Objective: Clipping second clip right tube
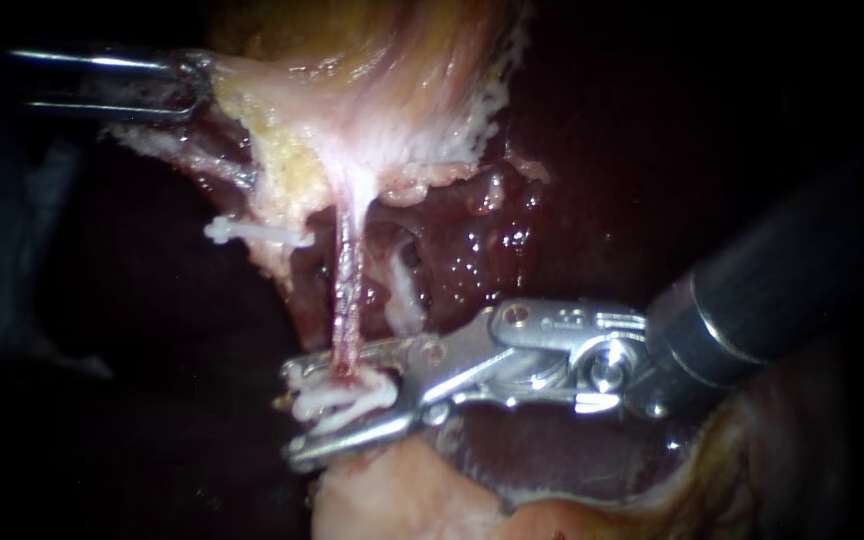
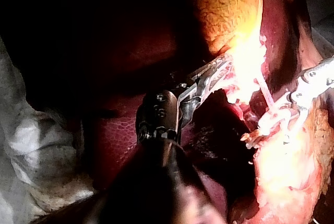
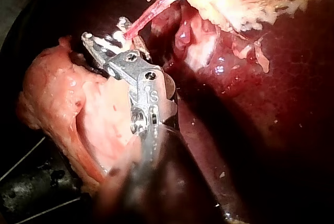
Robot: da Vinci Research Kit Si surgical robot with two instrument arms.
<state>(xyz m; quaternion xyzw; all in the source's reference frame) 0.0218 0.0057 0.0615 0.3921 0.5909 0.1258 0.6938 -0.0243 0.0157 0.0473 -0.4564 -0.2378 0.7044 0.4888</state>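
Note:
A thin pink tube (image 1: pixel 348 290) runs taut from the pale gallbladder (image 1: pixel 352 90) down into the jaws of my right instrument (image 1: pixel 297 415). Those jaws stand around the tube's lower end and hold a white clip (image 1: pixel 337 400) between them. In the right wrist view the same instrument (image 3: pixel 107 41) carries the clip (image 3: pixel 119 37) against the tube (image 3: pixel 151 11). To the left, another white clip (image 1: pixel 252 232) sits across a second strand. My left instrument (image 1: pixel 187 85) is shut on the gallbladder's edge at the upper left and holds it up; the left wrist view shows this instrument (image 2: pixel 219 70) too.
Dark red, wet liver (image 1: pixel 482 230) lies behind the tube. A mound of pale pink tissue (image 1: pixel 392 500) lies right under the right instrument's lower jaw. The right instrument's dark shaft (image 1: pixel 782 280) crosses the right side. White cloth (image 2: pixel 26 145) lies beside the left shaft.

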